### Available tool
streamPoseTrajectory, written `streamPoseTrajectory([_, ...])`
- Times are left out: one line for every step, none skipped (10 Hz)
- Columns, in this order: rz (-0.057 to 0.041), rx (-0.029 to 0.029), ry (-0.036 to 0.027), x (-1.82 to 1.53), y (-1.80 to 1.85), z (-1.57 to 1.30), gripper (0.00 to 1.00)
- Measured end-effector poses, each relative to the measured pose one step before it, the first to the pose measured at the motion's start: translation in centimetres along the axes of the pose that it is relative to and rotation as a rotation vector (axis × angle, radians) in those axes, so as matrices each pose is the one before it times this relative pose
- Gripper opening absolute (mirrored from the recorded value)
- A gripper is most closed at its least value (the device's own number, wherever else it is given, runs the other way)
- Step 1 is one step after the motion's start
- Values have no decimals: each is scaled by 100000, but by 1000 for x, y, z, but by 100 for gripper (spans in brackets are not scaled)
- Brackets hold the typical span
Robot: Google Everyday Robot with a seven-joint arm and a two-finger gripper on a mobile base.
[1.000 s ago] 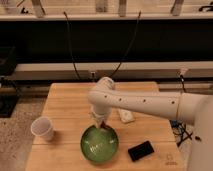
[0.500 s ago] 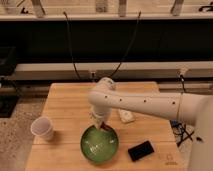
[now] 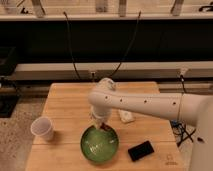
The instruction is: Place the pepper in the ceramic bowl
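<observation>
Four things sit on the wooden table [image 3: 65, 107], taken from left to right. At the left edge stands a white paper cup [image 3: 42, 128], upright, well apart from the rest. Next comes the ceramic bowl [image 3: 99, 145], near the front edge: round, glossy, deep green, with pale streaks across its inside, and clearly wider than the cup. Directly over its far rim hangs the gripper [image 3: 101, 125], at the end of a thick white arm [image 3: 150, 105] that reaches in from the right and bends down at a rounded joint. Whether its jaws are released or clenched cannot be told from this view. At the tip, just above the bowl's back rim, a small dark reddish bit shows, which may be the pepper [image 3: 106, 127]; its shape is too small to make out, and whether it touches the bowl cannot be told. Beside the arm, further back on the table, lies a small pale object [image 3: 126, 116]. Right of the bowl, near the front, lies a flat black rectangular object [image 3: 141, 150], set at a slant.
</observation>
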Motion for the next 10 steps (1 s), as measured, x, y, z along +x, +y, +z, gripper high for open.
streamPoseTrajectory([-82, 125, -49, -58, -55, 8, 48])
streamPoseTrajectory([-5, 100, -30, -47, -32, 4, 51])
streamPoseTrajectory([-33, 115, -26, -33, -51, 8, 56])
streamPoseTrajectory([-11, 148, -11, -67, -36, -12, 67])
streamPoseTrajectory([33, 118, 43, -54, -20, -32, 73])
streamPoseTrajectory([-83, 68, -58, -26, -42, 16, 75])
streamPoseTrajectory([-77, 239, -9, -41, -75, -12, 79])
streamPoseTrajectory([73, 86, -19, -45, -1, 10, 80])
streamPoseTrajectory([57, 176, 17, -28, -36, 17, 80])
streamPoseTrajectory([-28, 34, 15, -13, -8, 42, 80])
